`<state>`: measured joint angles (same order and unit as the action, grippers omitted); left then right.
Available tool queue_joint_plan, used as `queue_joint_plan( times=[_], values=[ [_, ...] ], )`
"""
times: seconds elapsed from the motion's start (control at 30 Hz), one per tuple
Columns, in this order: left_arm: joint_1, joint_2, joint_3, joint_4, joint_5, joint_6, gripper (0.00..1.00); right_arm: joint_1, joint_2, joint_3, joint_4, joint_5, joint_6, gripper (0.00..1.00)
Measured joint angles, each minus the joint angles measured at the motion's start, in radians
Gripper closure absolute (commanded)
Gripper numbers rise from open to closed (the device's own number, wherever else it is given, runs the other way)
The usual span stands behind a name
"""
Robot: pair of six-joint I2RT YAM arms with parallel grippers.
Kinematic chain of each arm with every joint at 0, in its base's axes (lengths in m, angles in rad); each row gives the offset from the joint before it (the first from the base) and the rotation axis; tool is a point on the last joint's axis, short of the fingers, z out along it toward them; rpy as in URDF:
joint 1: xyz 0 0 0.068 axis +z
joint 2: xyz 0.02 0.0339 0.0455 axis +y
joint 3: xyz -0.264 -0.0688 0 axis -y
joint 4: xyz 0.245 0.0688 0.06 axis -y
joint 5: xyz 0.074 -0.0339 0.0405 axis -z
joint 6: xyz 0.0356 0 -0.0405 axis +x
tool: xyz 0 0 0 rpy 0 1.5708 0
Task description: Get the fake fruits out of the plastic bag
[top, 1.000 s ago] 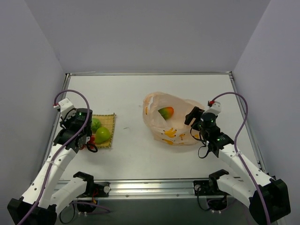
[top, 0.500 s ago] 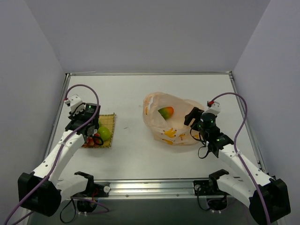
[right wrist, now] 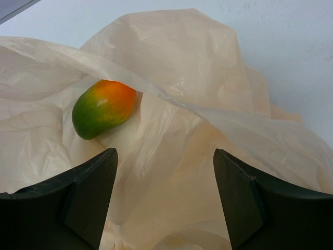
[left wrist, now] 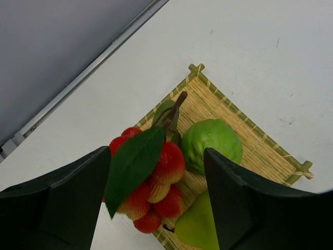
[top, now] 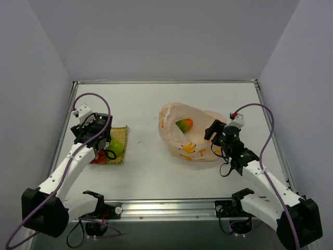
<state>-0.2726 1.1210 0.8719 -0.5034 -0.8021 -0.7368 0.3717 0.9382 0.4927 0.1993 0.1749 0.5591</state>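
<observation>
White counter (top: 156,172): by its left edge my left hand (left wrist: 156,172) hangs apart over the berry bunch (left wrist: 151,192), which rests on the woven mat (left wrist: 255,143). My right hand (right wrist: 165,198), apart too, faces the mango (right wrist: 103,114) inside the plastic bag (right wrist: 182,67), ready to reach it.

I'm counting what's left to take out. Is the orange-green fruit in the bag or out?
In. The mango-like fruit lies in the open mouth of the plastic bag, with crinkly film beneath and around it.

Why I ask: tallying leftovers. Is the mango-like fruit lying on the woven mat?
No, the mango-like fruit lies inside the plastic bag.
</observation>
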Motion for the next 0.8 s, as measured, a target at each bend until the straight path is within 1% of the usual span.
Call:
queue_joint_plan(
  times=[0.1,0.27,0.43,0.5,0.57,0.6,0.63,0.7,0.73,0.8],
  values=[
    [0.0,-0.019,0.0,0.014,0.019,0.003,0.29,0.0,0.0,-0.002,0.0,0.0,0.0,0.3],
    [0.0,-0.089,0.0,0.032,0.066,0.024,0.25,0.0,0.0,-0.002,0.0,-0.002,0.0,0.3],
    [-0.001,-0.161,0.0,0.032,0.113,0.047,0.25,0.0,0.0,-0.002,0.0,-0.007,0.001,0.29],
    [-0.006,-0.182,0.0,0.032,0.139,0.051,0.31,0.0,0.0,-0.002,0.0,-0.007,0.001,0.29],
    [-0.021,-0.197,0.002,0.031,0.166,0.053,0.39,0.0,0.0,-0.002,0.0,-0.007,0.002,0.32],
    [-0.045,-0.201,0.006,0.03,0.18,0.053,0.46,0.0,0.0,-0.002,0.0,-0.008,0.004,0.34],
    [-0.075,-0.201,0.016,0.03,0.19,0.051,0.48,0.0,0.0,-0.002,0.0,-0.008,0.005,0.38],
    [-0.167,-0.192,0.045,0.04,0.209,0.053,0.55,0.0,0.0,-0.002,0.0,-0.009,0.011,0.43],
    [-0.234,-0.178,0.065,0.056,0.212,0.056,0.6,0.0,-0.001,-0.002,-0.001,-0.01,0.013,0.45],
    [-0.37,-0.13,0.119,0.106,0.232,0.073,0.64,0.003,-0.005,-0.005,-0.001,-0.014,0.016,0.47]
  ],
)
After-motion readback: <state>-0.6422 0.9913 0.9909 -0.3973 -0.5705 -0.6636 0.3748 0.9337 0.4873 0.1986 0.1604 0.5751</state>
